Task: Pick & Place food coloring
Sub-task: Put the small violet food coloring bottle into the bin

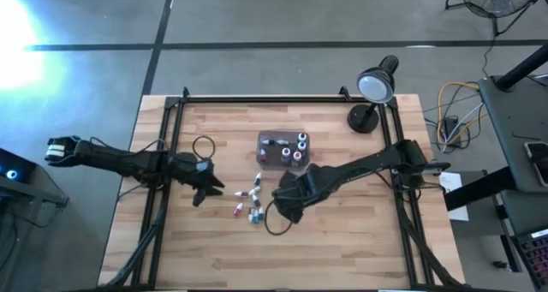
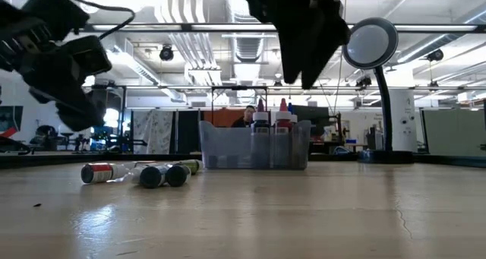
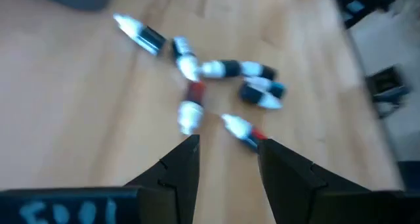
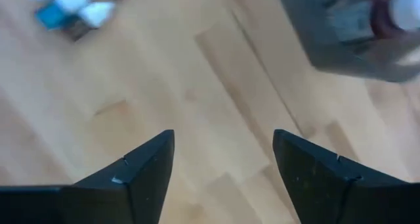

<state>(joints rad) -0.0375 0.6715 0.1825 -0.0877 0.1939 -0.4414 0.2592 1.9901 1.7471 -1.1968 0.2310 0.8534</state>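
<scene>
Several tiny food coloring bottles (image 1: 247, 203) lie on their sides in a loose cluster on the wooden table, also seen in the left wrist view (image 3: 216, 86) and the low view (image 2: 140, 173). A few more stand upright in the clear grey tray (image 1: 267, 155). My left gripper (image 3: 226, 142) hovers open just left of the cluster, nothing between its fingers. My right gripper (image 4: 223, 135) is open over bare wood, right of the cluster and on the near side of the tray (image 4: 341, 33), pointing steeply down.
A black desk lamp (image 1: 374, 91) stands at the far right corner. A black cable loop (image 1: 204, 146) sticks up from my left arm, left of the tray. Black frame rails (image 1: 167, 129) run along the table's sides and far edge. Bare wood stretches along the near edge.
</scene>
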